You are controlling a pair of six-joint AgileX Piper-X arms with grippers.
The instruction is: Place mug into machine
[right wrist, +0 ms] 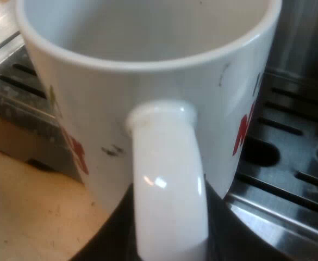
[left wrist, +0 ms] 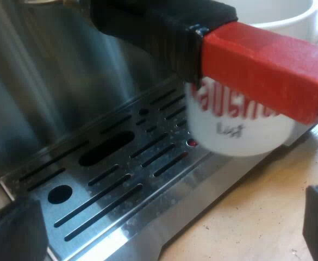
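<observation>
Jaws on your left gripper [left wrist: 164, 225] stand apart, hovering over the drip tray [left wrist: 104, 179], leaving room. Your right gripper [right wrist: 169, 242] looks clamped on the handle of the mug [right wrist: 148, 81], jaws either side, so it steers upright. Mug's at the tray's outer edge, under the holder's red handle end [left wrist: 267, 70], beside the tabletop [left wrist: 245, 228]; it probably needs pushing further in.

Taking twelve o'clock at the rear panel of the espresso machine [left wrist: 39, 81], the mug [left wrist: 240, 136] sits over the six o'clock edge of the drip tray [left wrist: 110, 179], where it meets the tabletop [left wrist: 245, 228]; its handle [right wrist: 169, 179] points roughly to six o'clock. The holder's handle [left wrist: 256, 60] juts out above the tray, crossing before the mug's upper part.
</observation>
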